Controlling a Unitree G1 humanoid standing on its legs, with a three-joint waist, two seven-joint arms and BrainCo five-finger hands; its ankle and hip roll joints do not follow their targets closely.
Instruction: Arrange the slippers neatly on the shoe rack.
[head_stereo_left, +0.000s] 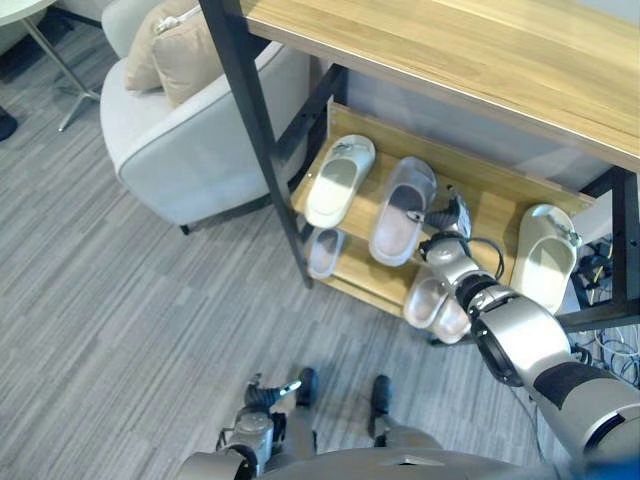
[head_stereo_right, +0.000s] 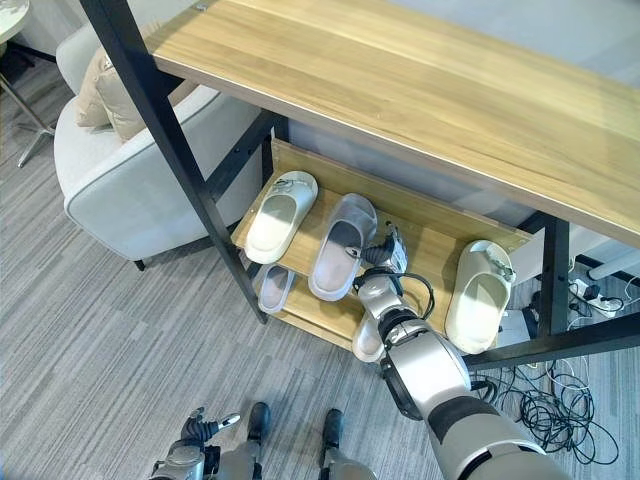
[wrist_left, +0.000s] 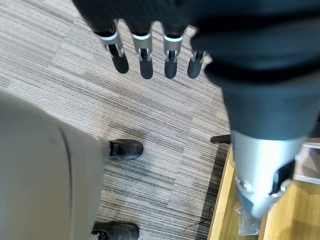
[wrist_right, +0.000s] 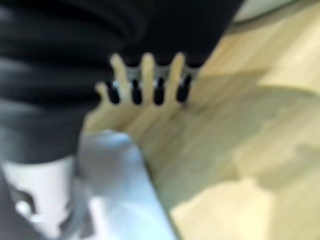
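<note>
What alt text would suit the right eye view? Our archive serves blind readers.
The robot's right hand reaches onto the wooden shoe rack beside a grey slipper, with white slippers on either side and more on the lower shelf. A grey armchair stands to the left.

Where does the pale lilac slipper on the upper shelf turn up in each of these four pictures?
Left eye view: lilac slipper mid-shelf, just left of the right hand.
Right eye view: lilac slipper mid-shelf, beside that hand.
Left wrist view: I can't find it.
Right wrist view: a pale blurred shape beside the fingers, probably it.
Shared landmark: the cream slipper to its left.
</note>
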